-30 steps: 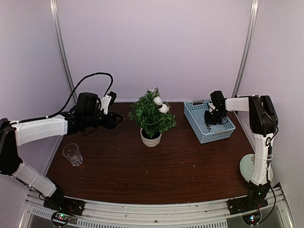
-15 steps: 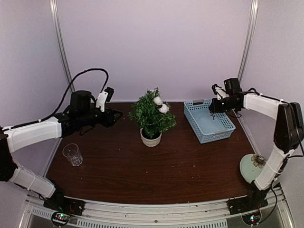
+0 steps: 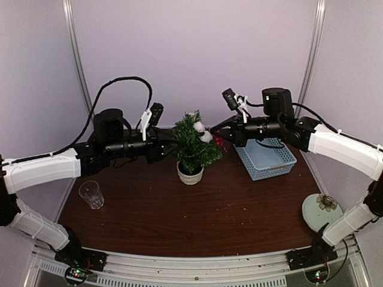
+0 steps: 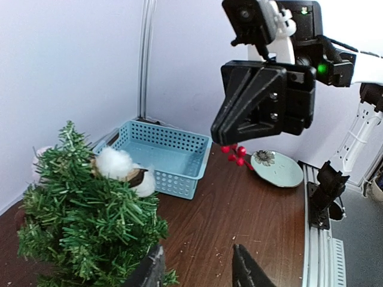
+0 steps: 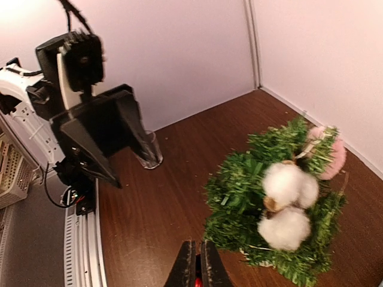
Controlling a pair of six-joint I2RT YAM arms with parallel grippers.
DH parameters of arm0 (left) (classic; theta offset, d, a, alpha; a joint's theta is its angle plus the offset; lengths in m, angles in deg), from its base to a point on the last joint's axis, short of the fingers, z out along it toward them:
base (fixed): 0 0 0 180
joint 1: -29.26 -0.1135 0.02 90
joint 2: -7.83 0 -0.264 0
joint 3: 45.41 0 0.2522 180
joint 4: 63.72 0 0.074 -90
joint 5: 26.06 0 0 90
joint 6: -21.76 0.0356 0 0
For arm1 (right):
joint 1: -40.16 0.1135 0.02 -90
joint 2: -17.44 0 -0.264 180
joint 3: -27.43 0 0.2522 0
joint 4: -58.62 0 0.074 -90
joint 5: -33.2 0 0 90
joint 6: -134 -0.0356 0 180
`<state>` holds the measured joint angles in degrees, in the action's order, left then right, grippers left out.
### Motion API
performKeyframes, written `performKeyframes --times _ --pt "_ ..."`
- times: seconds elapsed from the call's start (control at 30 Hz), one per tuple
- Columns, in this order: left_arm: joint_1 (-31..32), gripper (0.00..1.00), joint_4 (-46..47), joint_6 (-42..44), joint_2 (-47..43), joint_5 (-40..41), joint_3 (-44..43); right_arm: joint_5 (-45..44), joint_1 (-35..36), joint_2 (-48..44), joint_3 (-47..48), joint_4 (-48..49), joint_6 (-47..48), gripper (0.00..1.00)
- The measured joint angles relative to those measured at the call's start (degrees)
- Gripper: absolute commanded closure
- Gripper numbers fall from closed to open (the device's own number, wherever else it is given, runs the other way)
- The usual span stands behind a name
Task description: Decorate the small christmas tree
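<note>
Bushy green tree (image 3: 192,146), white pot, cotton balls (image 3: 202,131) on top. Dark wood table (image 3: 179,221), lilac walls (image 3: 191,60). Left claw (image 4: 196,258) spread; right claw (image 5: 196,263) pinches red berries (image 4: 235,154).

The red berries (image 5: 197,281) sit mostly hidden, seemingly pinched, inside the right end effector (image 5: 197,244).

Right hand (image 5: 197,246) pinches a red bit (image 5: 197,281) near the small christmas tree (image 5: 263,197).
</note>
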<state>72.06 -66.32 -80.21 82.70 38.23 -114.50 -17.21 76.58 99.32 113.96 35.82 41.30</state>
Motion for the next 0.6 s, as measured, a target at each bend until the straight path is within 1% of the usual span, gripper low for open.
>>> performKeyframes --times 0.1,0.3,0.43,0.6 --pt "1.8 0.65 2.9 -1.8 2.9 -1.2 -0.4 1.6 3.2 0.0 0.0 1.6 -0.1 1.0" --pt "5.4 0.67 5.9 -3.3 4.4 -1.9 -0.4 4.1 7.9 0.7 0.5 4.5 -0.3 1.0" --pt "6.4 0.68 7.5 -3.7 5.0 -3.0 -0.9 5.3 9.5 1.7 1.0 6.0 -0.5 1.0" --pt "7.1 0.74 9.0 -3.9 6.2 -4.4 -1.3 5.9 10.2 3.3 1.9 6.7 -0.5 1.0"
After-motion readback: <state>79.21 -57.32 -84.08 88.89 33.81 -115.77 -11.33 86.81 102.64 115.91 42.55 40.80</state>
